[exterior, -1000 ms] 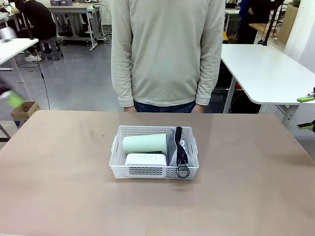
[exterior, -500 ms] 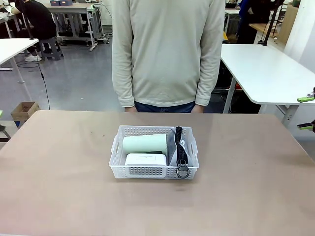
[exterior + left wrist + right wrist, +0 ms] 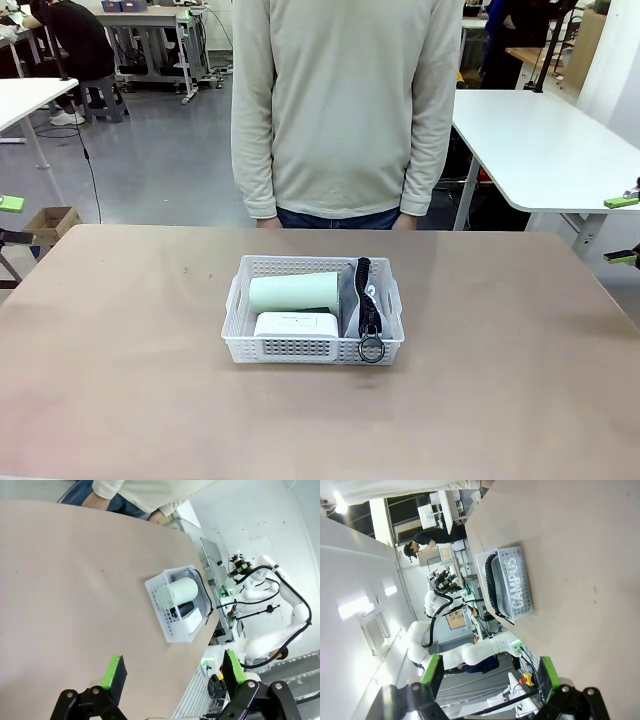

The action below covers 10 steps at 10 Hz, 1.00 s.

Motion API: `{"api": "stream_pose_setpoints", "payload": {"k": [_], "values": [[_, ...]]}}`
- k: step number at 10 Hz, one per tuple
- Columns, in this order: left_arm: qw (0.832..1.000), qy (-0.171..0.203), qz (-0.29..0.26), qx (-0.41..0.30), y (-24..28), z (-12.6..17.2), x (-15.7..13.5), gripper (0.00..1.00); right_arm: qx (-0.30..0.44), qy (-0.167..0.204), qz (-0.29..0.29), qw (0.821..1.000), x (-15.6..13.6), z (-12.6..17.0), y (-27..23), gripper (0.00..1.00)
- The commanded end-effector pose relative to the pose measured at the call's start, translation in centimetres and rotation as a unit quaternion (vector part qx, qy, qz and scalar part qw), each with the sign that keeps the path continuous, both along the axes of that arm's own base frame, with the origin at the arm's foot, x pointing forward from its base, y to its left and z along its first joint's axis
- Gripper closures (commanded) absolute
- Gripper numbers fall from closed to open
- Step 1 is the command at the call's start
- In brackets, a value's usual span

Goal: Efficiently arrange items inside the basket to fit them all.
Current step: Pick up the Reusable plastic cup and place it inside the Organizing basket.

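Both our claws hang released and empty at the table's ends: left gripper, right gripper. Between them, mid-table, sits the basket, long axis running left to right, holding box, cup and pouch; neither arm looks nearer.

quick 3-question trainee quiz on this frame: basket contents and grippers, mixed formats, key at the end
1. True or false: the pale green cup stands upright in the basket.
2. What sits in the basket on the robot's side of the cup? A) white box B) a book C) a bottle
3. Fill in: both the left gripper and right gripper are ____.

Key: 1 false, it lies on its side. 2 A, the white box. 3 open.
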<state>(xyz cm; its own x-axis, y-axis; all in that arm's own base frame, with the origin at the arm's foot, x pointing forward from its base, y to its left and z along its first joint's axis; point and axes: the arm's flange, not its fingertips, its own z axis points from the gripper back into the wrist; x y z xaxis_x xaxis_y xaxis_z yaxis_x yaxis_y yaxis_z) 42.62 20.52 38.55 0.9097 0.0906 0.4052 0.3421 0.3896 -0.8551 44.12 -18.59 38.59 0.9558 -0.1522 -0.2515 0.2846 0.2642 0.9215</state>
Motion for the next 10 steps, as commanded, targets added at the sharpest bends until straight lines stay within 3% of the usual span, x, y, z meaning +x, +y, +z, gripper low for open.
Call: {"api": "stream_pose_setpoints", "payload": {"k": [1,10], "values": [[1.000,0.004,-0.005,0.007,0.24,-0.07,-0.33,0.00,0.000,0.000,-0.002,1.000,-0.24,0.33,0.08,0.00],[1.000,0.004,-0.005,0.007,0.24,-0.07,-0.33,0.00,0.000,0.000,-0.002,1.000,-0.24,0.33,0.08,0.00]]}}
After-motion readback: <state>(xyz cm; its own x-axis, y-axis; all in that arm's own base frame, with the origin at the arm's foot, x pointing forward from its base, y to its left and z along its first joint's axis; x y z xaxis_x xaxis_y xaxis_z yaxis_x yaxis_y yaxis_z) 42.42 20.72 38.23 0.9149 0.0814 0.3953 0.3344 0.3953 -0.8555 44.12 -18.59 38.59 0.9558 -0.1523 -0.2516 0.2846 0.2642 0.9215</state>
